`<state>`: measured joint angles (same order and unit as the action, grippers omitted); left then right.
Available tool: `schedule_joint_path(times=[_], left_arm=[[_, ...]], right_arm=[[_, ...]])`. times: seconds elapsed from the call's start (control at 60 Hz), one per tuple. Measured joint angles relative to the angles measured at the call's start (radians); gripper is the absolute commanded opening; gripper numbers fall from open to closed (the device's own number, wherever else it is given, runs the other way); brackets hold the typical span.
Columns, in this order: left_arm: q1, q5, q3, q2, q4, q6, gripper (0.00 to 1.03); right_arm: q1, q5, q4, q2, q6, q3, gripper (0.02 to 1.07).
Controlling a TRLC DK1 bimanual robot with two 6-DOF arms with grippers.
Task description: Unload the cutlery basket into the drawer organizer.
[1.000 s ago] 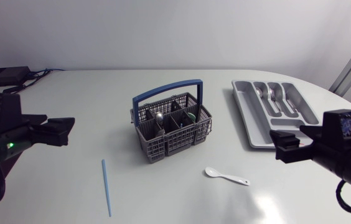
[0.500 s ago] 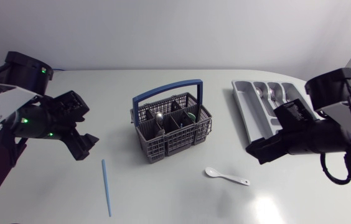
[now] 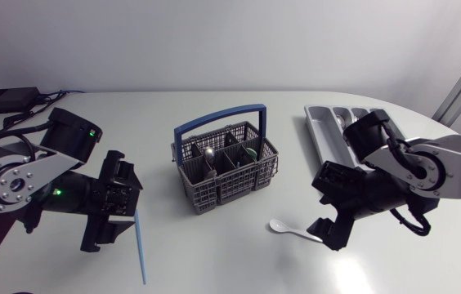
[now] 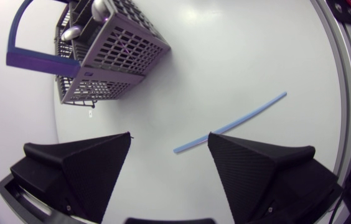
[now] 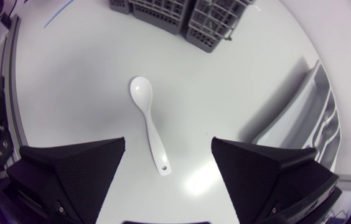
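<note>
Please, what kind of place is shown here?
Likely a robotics lab bench, not a kitchen: a white table, a left arm and a right arm over it, and a cutlery basket with a drawer organizer.

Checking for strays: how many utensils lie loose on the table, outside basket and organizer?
2. A blue stick lies left of the basket, under the left gripper; a white spoon lies front-right of it, under the right gripper.

The cutlery basket point(image 3: 225, 167) stands at the middle of the table point(image 3: 132, 122) (spoons point(image 3: 209, 155) in it). The drawer organizer point(image 3: 322, 135) lies by the far right corner. Toward the front edge lie a spoon point(image 3: 289, 229), right of the basket, and a rod point(image 3: 140, 249), left.
</note>
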<state>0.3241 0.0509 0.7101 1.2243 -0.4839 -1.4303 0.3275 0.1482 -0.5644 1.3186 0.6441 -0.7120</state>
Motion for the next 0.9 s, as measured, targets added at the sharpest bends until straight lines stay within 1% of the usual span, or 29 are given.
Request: schedule_joint_path(times=[0.067, 0.167, 0.283, 0.3, 0.333, 0.35, 0.367, 0.483, 0.5, 0.517, 0.55, 0.6, 0.633, 0.65, 0.717, 0.733, 0.767, 0.8, 0.867, 0.9], left_arm=[[0.000, 0.000, 0.000, 0.021, -0.010, -0.074, 0.78], [-0.002, 0.000, 0.000, 0.060, -0.060, -0.188, 0.77], [-0.013, 0.004, 0.016, 0.115, -0.113, -0.277, 0.77], [-0.017, 0.005, 0.026, 0.128, -0.125, -0.296, 0.75], [-0.022, 0.014, 0.042, 0.144, -0.138, -0.317, 0.70], [-0.023, 0.016, 0.048, 0.151, -0.142, -0.327, 0.68], [-0.026, 0.017, 0.055, 0.157, -0.146, -0.335, 0.66], [-0.035, 0.020, 0.102, 0.211, -0.155, -0.402, 0.64], [-0.038, 0.020, 0.107, 0.220, -0.155, -0.412, 0.60], [-0.039, 0.020, 0.110, 0.227, -0.156, -0.418, 0.59], [-0.045, 0.020, 0.117, 0.245, -0.156, -0.439, 0.59], [-0.055, 0.020, 0.123, 0.269, -0.159, -0.466, 0.58], [-0.061, 0.020, 0.126, 0.285, -0.163, -0.481, 0.58], [-0.064, 0.020, 0.127, 0.293, -0.164, -0.486, 0.58], [-0.076, 0.019, 0.135, 0.329, -0.166, -0.512, 0.58], [-0.079, 0.019, 0.136, 0.341, -0.166, -0.518, 0.58], [-0.082, 0.019, 0.138, 0.357, -0.166, -0.528, 0.58], [-0.082, 0.018, 0.140, 0.369, -0.165, -0.533, 0.55], [-0.082, 0.015, 0.142, 0.395, -0.161, -0.542, 0.55], [-0.082, 0.015, 0.142, 0.402, -0.160, -0.545, 0.53]], right_arm=[[0.020, 0.002, -0.014, 0.035, 0.033, -0.008, 1.00], [0.031, 0.001, -0.059, 0.159, 0.061, -0.049, 0.97], [0.043, 0.006, -0.084, 0.264, 0.091, -0.086, 0.92], [0.045, 0.009, -0.089, 0.277, 0.098, -0.094, 0.92], [0.045, 0.009, -0.093, 0.293, 0.106, -0.106, 0.92], [0.045, 0.009, -0.095, 0.299, 0.106, -0.111, 0.90], [0.045, 0.009, -0.102, 0.308, 0.111, -0.119, 0.85], [0.057, 0.008, -0.124, 0.343, 0.132, -0.149, 0.83], [0.061, 0.007, -0.127, 0.345, 0.139, -0.151, 0.78], [0.064, 0.008, -0.130, 0.347, 0.141, -0.151, 0.76], [0.069, 0.008, -0.138, 0.350, 0.147, -0.153, 0.72], [0.074, 0.008, -0.150, 0.355, 0.155, -0.153, 0.61], [0.075, 0.007, -0.156, 0.359, 0.164, -0.154, 0.58], [0.075, 0.007, -0.161, 0.361, 0.169, -0.156, 0.53], [0.075, 0.008, -0.167, 0.368, 0.181, -0.157, 0.42], [0.075, 0.007, -0.168, 0.369, 0.188, -0.158, 0.37], [0.075, 0.007, -0.169, 0.371, 0.195, -0.158, 0.32], [0.075, 0.008, -0.170, 0.372, 0.198, -0.159, 0.32], [0.075, 0.008, -0.174, 0.372, 0.203, -0.159, 0.31], [0.077, 0.008, -0.178, 0.372, 0.206, -0.159, 0.31]])
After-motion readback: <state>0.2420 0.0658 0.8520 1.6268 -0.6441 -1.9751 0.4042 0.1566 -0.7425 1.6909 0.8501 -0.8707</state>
